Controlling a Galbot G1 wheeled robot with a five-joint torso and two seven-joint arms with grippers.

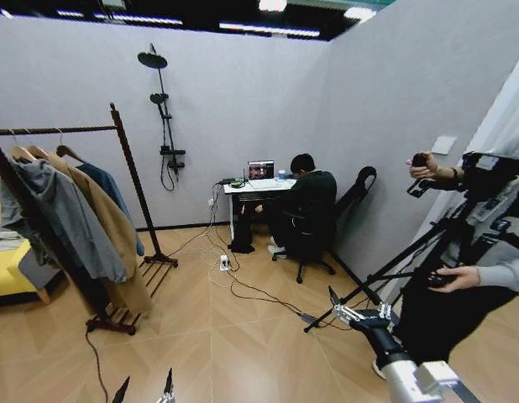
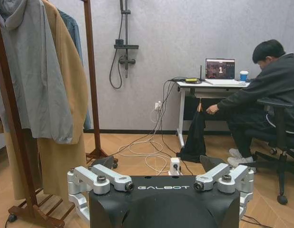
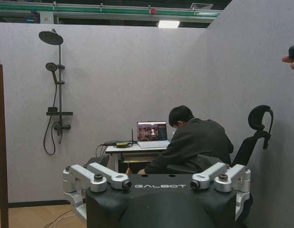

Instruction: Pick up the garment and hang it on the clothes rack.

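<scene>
The dark wooden clothes rack (image 1: 125,159) stands at the left and carries a grey hooded jacket (image 1: 62,214), a tan long coat (image 1: 108,227) and a teal-blue jacket (image 1: 108,189). One of its uprights (image 2: 92,85) rises close by in the left wrist view. A black garment (image 2: 194,137) hangs down beside the desk leg, far from both arms; in the head view this garment (image 1: 243,235) is a dark shape under the desk. My left gripper (image 1: 146,388) is low at the bottom edge, open and holding nothing (image 2: 157,164). My right gripper (image 1: 358,304) is raised on the right, also open (image 3: 154,164).
A person sits on an office chair (image 1: 314,243) at the white desk (image 1: 251,186) with a laptop. Cables and a power strip (image 1: 224,263) trail across the wooden floor. A tripod (image 1: 394,269) and a standing person are at the right. A yellow seat (image 1: 12,273) is behind the rack.
</scene>
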